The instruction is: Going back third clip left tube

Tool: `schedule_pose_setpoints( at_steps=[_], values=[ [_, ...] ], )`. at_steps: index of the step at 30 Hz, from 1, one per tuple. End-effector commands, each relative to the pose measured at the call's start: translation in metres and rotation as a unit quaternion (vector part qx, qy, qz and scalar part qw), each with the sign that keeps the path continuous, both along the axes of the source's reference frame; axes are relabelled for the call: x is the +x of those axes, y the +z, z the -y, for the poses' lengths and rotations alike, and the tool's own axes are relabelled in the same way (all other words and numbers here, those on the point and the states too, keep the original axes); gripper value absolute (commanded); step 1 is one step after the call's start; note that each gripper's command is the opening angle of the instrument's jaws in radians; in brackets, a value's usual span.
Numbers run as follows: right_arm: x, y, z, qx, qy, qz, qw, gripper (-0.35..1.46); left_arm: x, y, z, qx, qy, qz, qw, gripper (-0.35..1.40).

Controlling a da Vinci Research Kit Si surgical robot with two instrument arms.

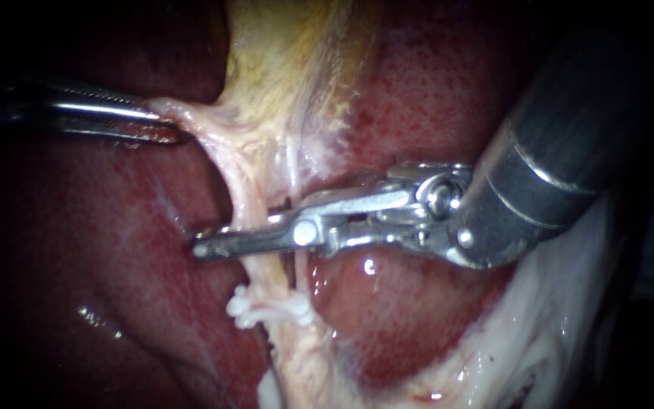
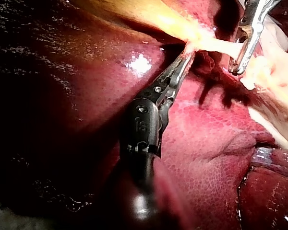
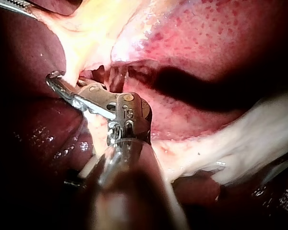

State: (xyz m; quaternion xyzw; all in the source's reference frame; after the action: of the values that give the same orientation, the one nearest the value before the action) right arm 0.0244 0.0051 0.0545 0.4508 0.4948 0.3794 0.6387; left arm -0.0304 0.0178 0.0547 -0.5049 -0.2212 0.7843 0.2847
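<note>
Endoscope view: across the liver (image 1: 433, 91), the left instrument (image 1: 168, 127) at nine o'clock pinches pale tissue (image 1: 198, 125) taut; the right instrument (image 1: 228, 241), jaws narrowly apart, straddles the left tube (image 1: 240, 189). Backing out crooked could snag that tube or dislodge what I take for the white clip (image 1: 266, 310) at six o'clock.

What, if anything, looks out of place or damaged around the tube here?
Nothing looks torn or spilled. The one oddity is a white knobbly clump across the tube, below the right instrument: likely clips, too small to count.
</note>
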Motion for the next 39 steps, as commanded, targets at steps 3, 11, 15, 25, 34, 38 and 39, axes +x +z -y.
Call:
schedule_pose_setpoints(
  at_steps=[3, 11, 15, 25, 34, 38, 39],
  values=[
    [0.0003, 0.0008, 0.0003, -0.046, -0.007, -0.008, 0.9989, 0.11, 0.0, 0.0, 0.0, 0.0, 0.0, 0.0, 1.0, -0.35],
    [0.0011, 0.0048, 0.0013, -0.128, -0.005, -0.009, 0.9917, 0.47, 0.0001, 0.0001, 0.0, 0.0, 0.0, 0.0, 1.0, -0.35],
    [-0.0001, 0.0061, 0.0011, -0.164, -0.008, 0.0, 0.9865, 0.49, 0.0003, 0.0, 0.0, 0.0, 0.001, 0.001, 1.0, -0.35],
    [-0.0058, 0.0038, 0.0013, -0.283, -0.046, -0.006, 0.958, 0.5, 0.0007, 0.0, -0.0001, 0.0, 0.002, 0.001, 1.0, -0.35],
    [-0.0119, 0.0005, 0.0014, -0.353, -0.057, 0.001, 0.9341, 0.5, 0.0009, 0.0, -0.0002, 0.003, 0.001, 0.001, 1.0, -0.35],
    [-0.0144, -0.0001, 0.0021, -0.378, -0.092, 0.021, 0.9209, 0.5, 0.001, 0.0001, -0.0002, 0.004, 0.002, 0.002, 1.0, -0.35],
    [-0.0149, -0.0002, 0.0022, -0.382, -0.095, 0.027, 0.919, 0.5, 0.001, 0.0001, -0.0002, 0.004, 0.002, 0.002, 1.0, -0.35]
  ],
)
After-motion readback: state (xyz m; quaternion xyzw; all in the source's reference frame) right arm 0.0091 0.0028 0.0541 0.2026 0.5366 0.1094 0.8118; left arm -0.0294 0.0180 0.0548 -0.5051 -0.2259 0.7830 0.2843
